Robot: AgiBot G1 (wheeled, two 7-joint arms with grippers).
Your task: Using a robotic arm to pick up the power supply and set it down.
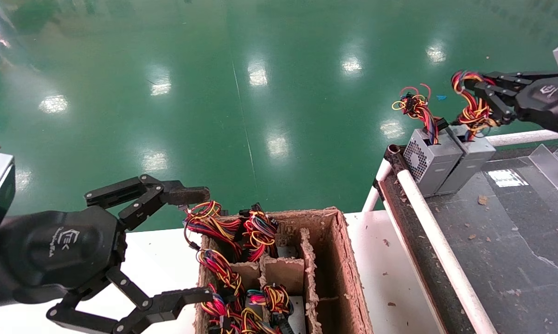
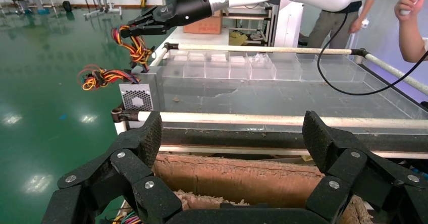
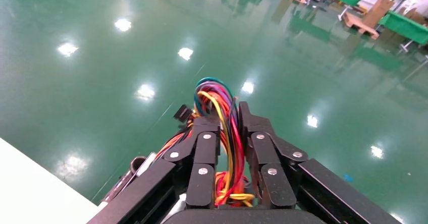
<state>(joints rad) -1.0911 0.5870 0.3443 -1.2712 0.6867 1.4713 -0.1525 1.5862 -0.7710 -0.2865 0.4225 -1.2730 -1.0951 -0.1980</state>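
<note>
Closest to you in the head view is your left gripper [image 1: 193, 241], hanging with its fingers spread wide at the near left edge of the cardboard box [image 1: 339, 260], which sits on the white table [image 1: 158, 260] and holds several wire bundles [image 1: 241, 260] in its divided cells. That gripper holds nothing. Your working arm is on the right: the right gripper [image 1: 473, 93] reaches in from the far right, above the corner of the dark conveyor surface [image 1: 515, 241]. Its fingers are pressed together on the thick loop of red, yellow and orange wires [image 3: 227, 128] that rises from the power supply [image 1: 469, 162]; the right wrist view shows the strands running between the two fingers. You can see the grey box itself directly below the gripper, standing on the conveyor's far corner by the white rail [image 1: 441, 241]. It touches a second grey box [image 1: 429, 160] on its left, whose vent grid faces the rail and whose thinner bundle carries thin red loops.
</note>
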